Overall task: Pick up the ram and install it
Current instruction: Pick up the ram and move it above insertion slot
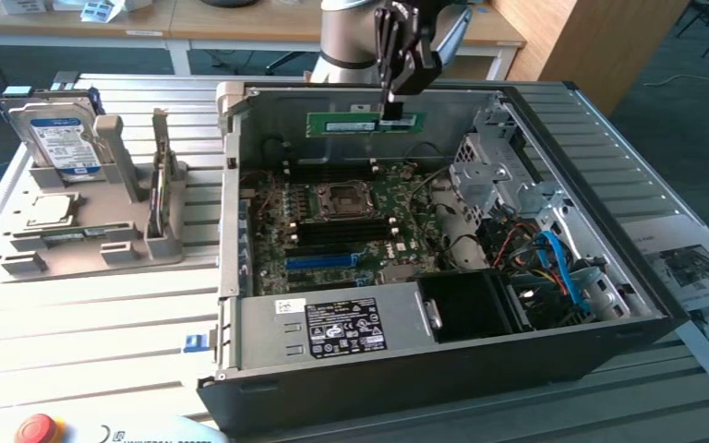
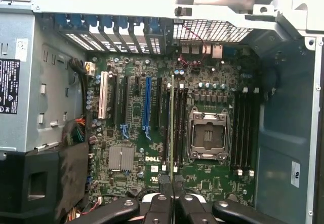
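Observation:
The ram (image 1: 352, 123), a narrow green board with a white label, hangs level above the far side of the open computer case (image 1: 601, 305). My gripper (image 1: 393, 116) is shut on its end toward the exterior view's right. In the wrist view the ram (image 2: 172, 133) appears edge-on as a thin strip running out from between my fingers (image 2: 163, 203). It lines up over the black memory slots (image 2: 178, 127) beside the CPU socket (image 2: 207, 135). More black slots (image 2: 244, 130) lie on the socket's other side. The ram is well above the motherboard (image 1: 367, 221) and touches nothing there.
A blue-labelled hard drive (image 1: 62, 138) stands in a grey fixture (image 1: 34, 258) at the exterior view's left. Inside the case are the power supply (image 1: 330, 328), a metal drive cage (image 1: 497, 175) and blue cables (image 1: 560, 263). Paper sheets (image 1: 700, 277) lie on the right; a red button (image 1: 37, 429) is in front.

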`<action>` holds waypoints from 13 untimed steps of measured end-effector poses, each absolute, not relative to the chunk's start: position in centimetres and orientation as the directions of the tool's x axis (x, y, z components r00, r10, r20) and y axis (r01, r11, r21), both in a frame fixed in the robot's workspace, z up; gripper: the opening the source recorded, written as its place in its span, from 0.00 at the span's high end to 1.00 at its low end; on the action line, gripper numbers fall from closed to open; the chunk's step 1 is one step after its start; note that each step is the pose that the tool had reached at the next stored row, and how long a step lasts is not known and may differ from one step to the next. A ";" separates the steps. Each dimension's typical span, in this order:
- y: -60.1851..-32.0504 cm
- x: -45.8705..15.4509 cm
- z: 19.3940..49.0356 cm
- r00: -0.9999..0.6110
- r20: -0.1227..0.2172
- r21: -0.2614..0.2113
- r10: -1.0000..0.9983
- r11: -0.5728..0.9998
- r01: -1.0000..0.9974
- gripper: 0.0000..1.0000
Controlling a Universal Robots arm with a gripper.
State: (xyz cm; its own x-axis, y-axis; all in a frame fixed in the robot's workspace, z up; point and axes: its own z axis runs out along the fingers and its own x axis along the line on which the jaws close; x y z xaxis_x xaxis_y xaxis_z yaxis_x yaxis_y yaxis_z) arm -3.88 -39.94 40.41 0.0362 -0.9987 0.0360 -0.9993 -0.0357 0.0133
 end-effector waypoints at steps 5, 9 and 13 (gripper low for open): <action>-39.9 -3.9 40.0 0.036 0.036 0.013 -0.999 -0.035 -0.999 0.88; -39.9 -3.9 39.4 0.035 0.036 0.013 -0.999 -0.035 -0.999 0.88; -39.9 -3.9 38.7 0.034 0.036 0.013 -0.999 -0.034 -0.999 0.88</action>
